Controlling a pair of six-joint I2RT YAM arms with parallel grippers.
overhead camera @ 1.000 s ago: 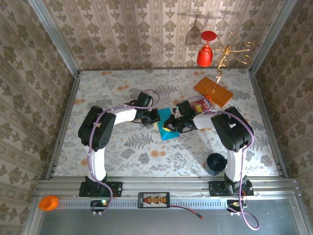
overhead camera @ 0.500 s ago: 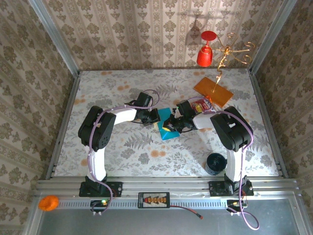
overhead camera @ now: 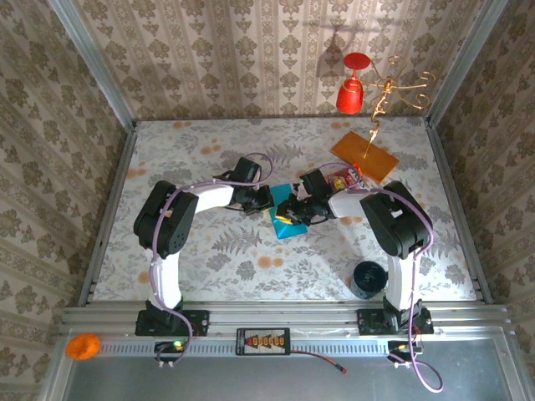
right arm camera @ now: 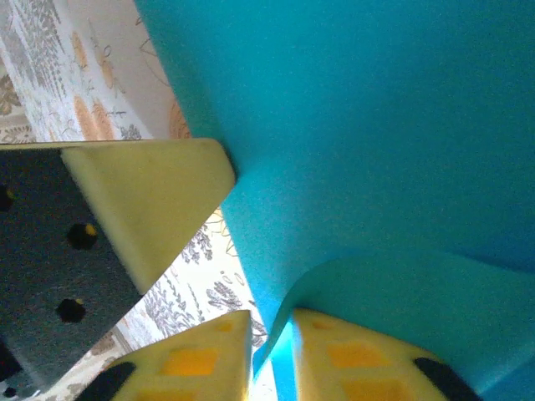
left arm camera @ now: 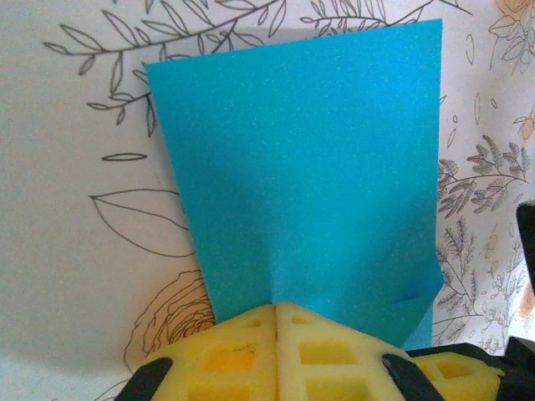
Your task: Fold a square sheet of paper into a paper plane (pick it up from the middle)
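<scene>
Pinching square sheet of paper (left arm camera: 309, 167) at frame bottom: left pincer (left arm camera: 276, 316) clamped, likely anchoring the fold | right pincer (right arm camera: 272, 334) pads slightly parted around curled edge

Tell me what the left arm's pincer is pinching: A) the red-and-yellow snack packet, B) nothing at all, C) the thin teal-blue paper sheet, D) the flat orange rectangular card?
C: in the left wrist view the left pincer is closed on the near edge of the thin teal-blue paper sheet.
</scene>
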